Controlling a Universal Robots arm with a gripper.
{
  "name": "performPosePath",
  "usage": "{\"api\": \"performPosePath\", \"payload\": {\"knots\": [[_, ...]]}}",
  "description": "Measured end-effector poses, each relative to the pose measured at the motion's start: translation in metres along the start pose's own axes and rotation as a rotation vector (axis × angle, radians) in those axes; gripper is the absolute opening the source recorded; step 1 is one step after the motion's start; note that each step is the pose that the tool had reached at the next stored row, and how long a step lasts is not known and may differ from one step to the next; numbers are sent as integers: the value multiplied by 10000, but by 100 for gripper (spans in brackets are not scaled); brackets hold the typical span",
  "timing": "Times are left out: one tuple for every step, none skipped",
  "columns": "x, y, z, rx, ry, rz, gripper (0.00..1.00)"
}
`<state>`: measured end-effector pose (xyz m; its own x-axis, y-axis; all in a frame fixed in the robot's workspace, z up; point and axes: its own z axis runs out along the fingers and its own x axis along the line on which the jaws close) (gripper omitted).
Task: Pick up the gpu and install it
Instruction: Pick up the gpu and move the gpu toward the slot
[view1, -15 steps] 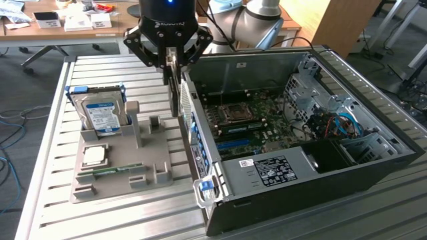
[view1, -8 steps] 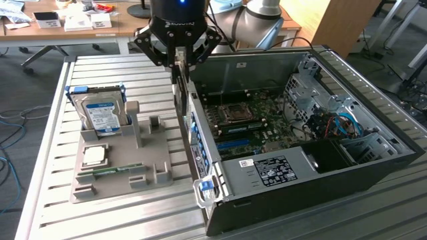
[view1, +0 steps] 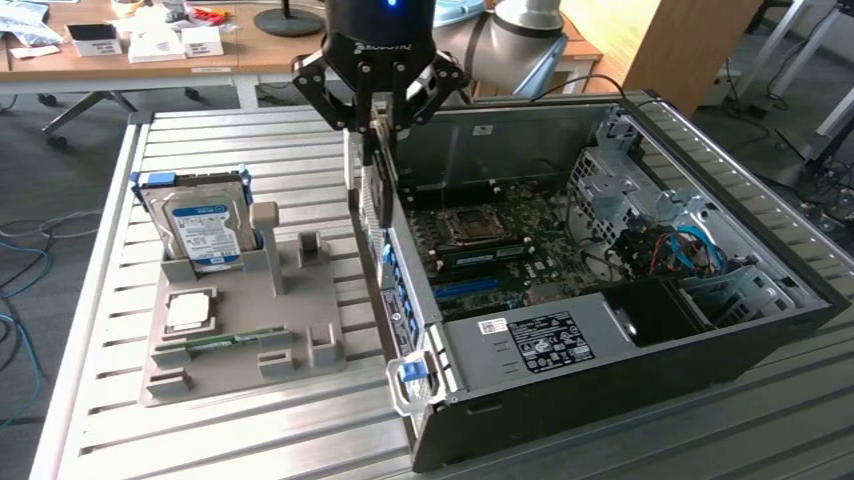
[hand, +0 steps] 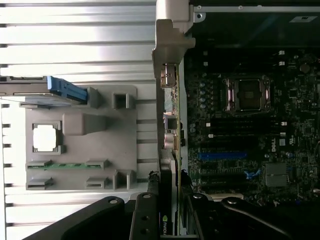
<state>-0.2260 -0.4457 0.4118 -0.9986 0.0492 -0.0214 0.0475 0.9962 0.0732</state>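
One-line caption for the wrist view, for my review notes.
Gripper holds the gpu edge-on at the open computer case's edge.

arm (view1: 527, 30): raised | pincer (view1: 379, 122): pointing straight down | fingers (hand: 145, 215): clamped (gripping)

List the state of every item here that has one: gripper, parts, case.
gripper: shut on the graphics card
graphics card: held on edge, hanging by the case's wall, not in a slot
computer case: on its side, open, board exposed
hard drive: upright in the gray holder
processor chip: flat in the holder
memory stick: lying in the holder
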Motion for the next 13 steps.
{"api": "performPosePath", "payload": {"knots": [[-21,1,1,-7,0,1,27],[-41,2,2,-13,0,2,27],[-63,3,2,-18,1,2,27],[-83,4,2,-22,1,2,27],[-104,5,3,-28,1,2,27],[-126,6,4,-31,1,1,27],[-146,7,4,-34,2,1,27],[-167,8,4,-38,2,1,27],[-187,9,5,-41,2,1,27],[-207,10,5,-44,3,2,27],[-227,11,6,-47,2,3,27],[-247,12,6,-50,3,3,27],[-269,13,7,-53,3,3,27]]}}
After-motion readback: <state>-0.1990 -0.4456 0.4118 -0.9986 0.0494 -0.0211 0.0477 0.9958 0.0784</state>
